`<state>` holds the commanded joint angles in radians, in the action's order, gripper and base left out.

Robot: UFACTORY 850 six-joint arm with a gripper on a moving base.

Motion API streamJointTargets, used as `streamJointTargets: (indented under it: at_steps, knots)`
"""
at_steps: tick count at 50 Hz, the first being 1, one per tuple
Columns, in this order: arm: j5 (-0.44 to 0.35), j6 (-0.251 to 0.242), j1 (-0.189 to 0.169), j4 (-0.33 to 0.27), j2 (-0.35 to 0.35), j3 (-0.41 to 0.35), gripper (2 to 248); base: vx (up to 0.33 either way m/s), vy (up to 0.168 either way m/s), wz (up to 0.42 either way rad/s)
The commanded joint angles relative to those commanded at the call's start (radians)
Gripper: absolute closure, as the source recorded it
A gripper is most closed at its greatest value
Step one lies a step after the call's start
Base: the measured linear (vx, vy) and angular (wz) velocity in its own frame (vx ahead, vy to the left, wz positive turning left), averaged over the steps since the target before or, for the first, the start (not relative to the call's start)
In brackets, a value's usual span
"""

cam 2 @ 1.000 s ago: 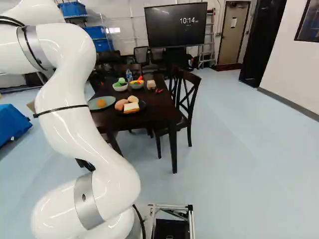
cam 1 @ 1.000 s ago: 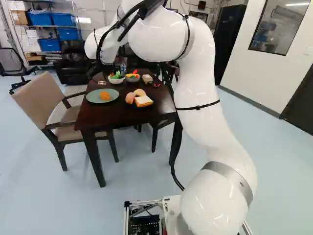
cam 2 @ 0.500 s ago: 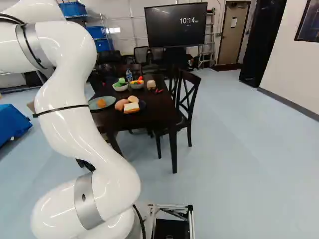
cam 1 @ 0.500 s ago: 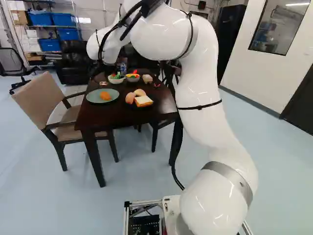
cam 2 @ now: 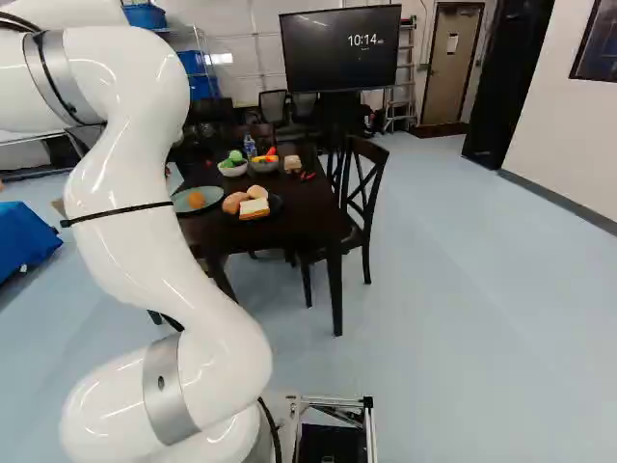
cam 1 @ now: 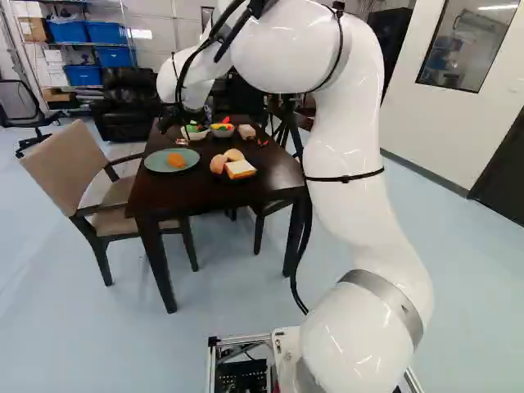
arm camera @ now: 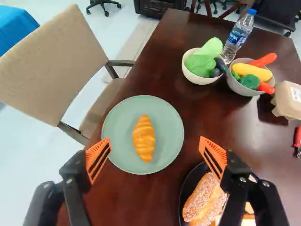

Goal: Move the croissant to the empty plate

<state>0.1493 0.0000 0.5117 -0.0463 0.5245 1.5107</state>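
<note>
Clock hours are read in the wrist view around the croissant, twelve being straight ahead of the gripper. The dark wooden table (arm camera: 131,193) carries the food. At ten o'clock, beside the table, stands a beige chair (arm camera: 56,61). The gripper (cam 1: 181,141) is spread wide over the table, holding nothing; its orange pads (arm camera: 98,160) stand at about eight and between three and four.

The green plate (arm camera: 115,136) lies largely between the fingers and ahead of them. Between four and five o'clock, close by it, is a black plate (arm camera: 187,182), partly hidden behind one finger and crowded with bread, including a seeded roll (arm camera: 200,200).

At two sits a grey bowl (arm camera: 240,89) of colourful vegetables; at one, a pale bowl (arm camera: 189,75) of greens. A water bottle (arm camera: 239,33) stands behind and between them. A carton (arm camera: 288,101) sits between two and three.

The croissant (arm camera: 144,139) rests on the green plate, near its middle. Its long axis runs almost exactly twelve to six, across the line joining the pads, with the slimmer tip toward twelve.
</note>
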Motion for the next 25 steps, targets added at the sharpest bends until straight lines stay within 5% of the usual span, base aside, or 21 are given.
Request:
streamJointTargets:
  at_steps: [25]
  knots:
    - [-0.134, 0.0, -0.067, 0.006, -0.106, -0.187, 3, 0.0, 0.0, 0.0]
